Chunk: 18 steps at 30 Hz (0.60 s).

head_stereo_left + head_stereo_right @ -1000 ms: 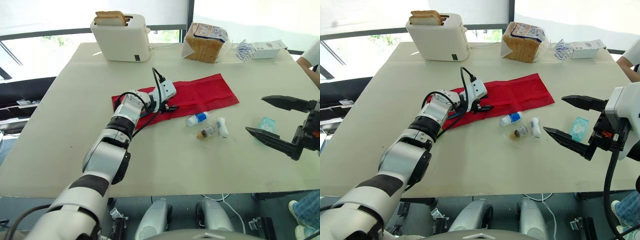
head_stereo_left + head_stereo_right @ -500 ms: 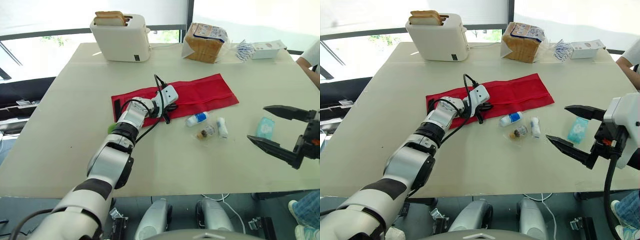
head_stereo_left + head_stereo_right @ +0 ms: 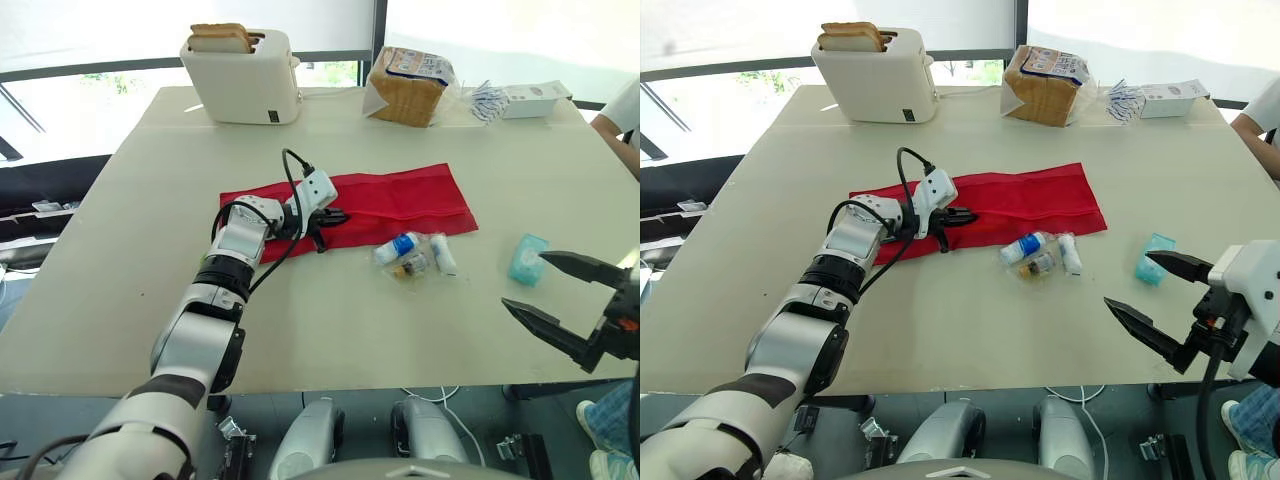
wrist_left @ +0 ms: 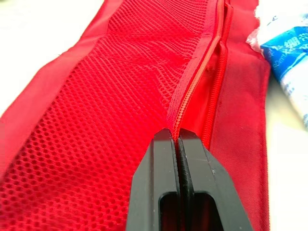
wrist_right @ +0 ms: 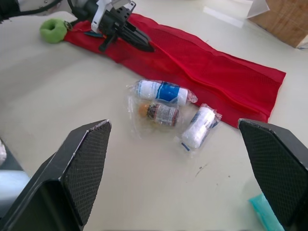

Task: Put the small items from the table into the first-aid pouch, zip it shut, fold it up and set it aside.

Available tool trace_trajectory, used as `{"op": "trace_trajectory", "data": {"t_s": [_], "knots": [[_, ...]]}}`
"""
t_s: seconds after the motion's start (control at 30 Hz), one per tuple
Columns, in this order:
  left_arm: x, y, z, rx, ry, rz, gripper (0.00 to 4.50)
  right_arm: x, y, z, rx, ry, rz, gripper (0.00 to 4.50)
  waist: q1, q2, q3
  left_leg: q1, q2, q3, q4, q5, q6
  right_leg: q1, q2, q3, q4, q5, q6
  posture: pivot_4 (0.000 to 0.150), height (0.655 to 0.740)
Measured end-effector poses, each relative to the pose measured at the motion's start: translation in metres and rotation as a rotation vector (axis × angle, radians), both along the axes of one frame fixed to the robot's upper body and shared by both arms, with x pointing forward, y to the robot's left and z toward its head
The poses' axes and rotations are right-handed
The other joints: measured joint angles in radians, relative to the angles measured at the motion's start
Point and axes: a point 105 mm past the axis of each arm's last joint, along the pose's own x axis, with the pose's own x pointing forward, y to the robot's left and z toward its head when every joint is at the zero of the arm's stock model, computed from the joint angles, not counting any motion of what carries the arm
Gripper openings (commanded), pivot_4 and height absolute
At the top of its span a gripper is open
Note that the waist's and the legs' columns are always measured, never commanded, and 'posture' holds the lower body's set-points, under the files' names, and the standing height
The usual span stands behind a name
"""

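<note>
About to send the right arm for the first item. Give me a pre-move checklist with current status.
1. Left gripper pinching the pouch at its zip edge: ok.
2. Pocket mouth gaping wide enough: cannot tell.
3. Right gripper open and empty: ok.
4. Bottle, vial, gauze roll lying close beside pouch, unobstructed: ok.
5. Teal packet nearest right gripper: ok.

Part of the pouch [image 3: 400, 195] hidden under the left gripper [image 3: 335, 215] — bottle [image 3: 397, 247] labels unreadably small.
</note>
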Motion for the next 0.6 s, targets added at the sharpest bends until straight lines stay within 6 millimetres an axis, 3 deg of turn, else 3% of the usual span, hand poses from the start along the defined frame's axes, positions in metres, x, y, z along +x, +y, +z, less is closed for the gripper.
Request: {"op": "trace_trajectory", "data": {"t_s": [0.17, 0.33, 0.5, 0.6], "knots": [[-0.002, -0.009, -0.003, -0.019, 0.02, -0.015, 0.03, 0.03, 0.019, -0.008, -0.158, -0.001, 0.126, 4.5, 0.0, 0.0, 0.0, -0.001, 0.0, 0.0, 0.0, 0.0, 0.0, 0.0, 0.0, -0.001, 0.0, 0.0, 0.0, 0.15, 0.74], [-0.004, -0.014, -0.003, -0.029, 0.026, -0.018, 0.03, 0.094, 0.034, -0.015, -0.296, -0.017, 0.214, 4.5, -0.004, 0.0, 0.001, -0.002, 0.0, 0.0, 0.0, 0.0, 0.0, -0.001, 0.0, -0.002, -0.002, 0.0, 0.0, 0.15, 0.74], [-0.005, -0.015, 0.0, -0.029, 0.014, -0.022, 0.03, 0.139, 0.05, -0.035, -0.382, 0.027, 0.282, 4.5, -0.009, 0.0, 0.001, -0.004, -0.001, 0.0, 0.0, 0.0, 0.0, -0.003, 0.0, -0.001, -0.004, 0.0, 0.0, 0.15, 0.74], [-0.006, -0.015, 0.0, -0.028, 0.007, -0.02, 0.03, 0.155, 0.059, -0.047, -0.445, 0.058, 0.345, 4.5, -0.009, 0.0, 0.001, -0.004, -0.001, -0.001, 0.0, 0.0, 0.0, -0.003, 0.0, -0.002, -0.004, 0.001, 0.0, 0.15, 0.74]]}}
